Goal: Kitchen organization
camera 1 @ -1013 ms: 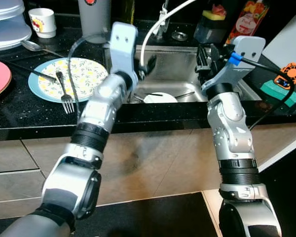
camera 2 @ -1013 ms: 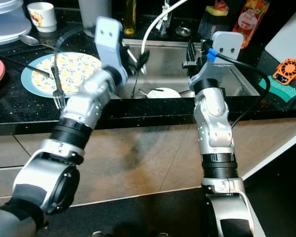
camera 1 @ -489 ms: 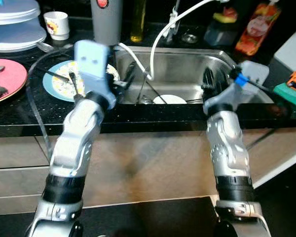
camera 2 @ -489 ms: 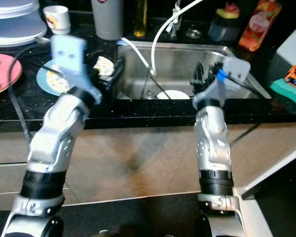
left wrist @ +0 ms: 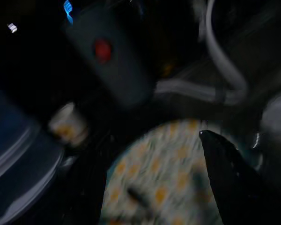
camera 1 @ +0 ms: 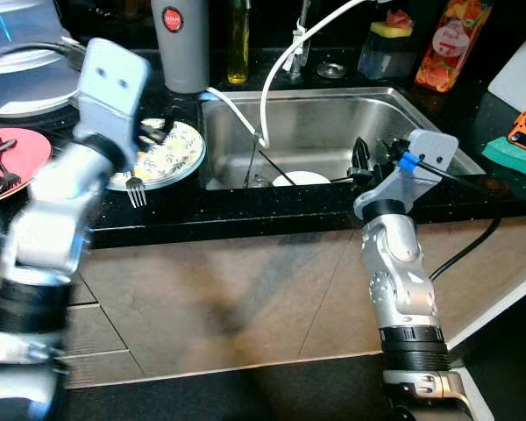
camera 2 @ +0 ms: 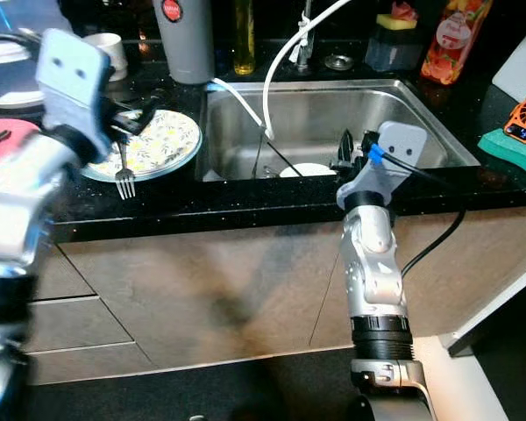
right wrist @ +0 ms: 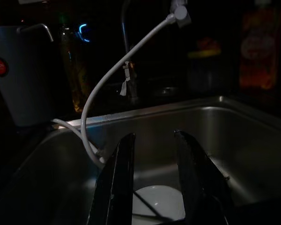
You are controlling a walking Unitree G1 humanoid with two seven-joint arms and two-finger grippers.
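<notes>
My left gripper (camera 2: 127,118) is over the floral plate (camera 2: 158,145), fingers unreadable in blur; right gripper (right wrist: 154,185) spread above the sink (camera 1: 333,123).

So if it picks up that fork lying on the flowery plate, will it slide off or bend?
The fork looks like thin shiny metal, so probably stiff but slippery between smooth fingers. Its tines overhang the rim of the patterned plate, so a nudge might tip it onto the black counter. It is likely light; the plate looks breakable. The left gripper hovers over the plate.
</notes>
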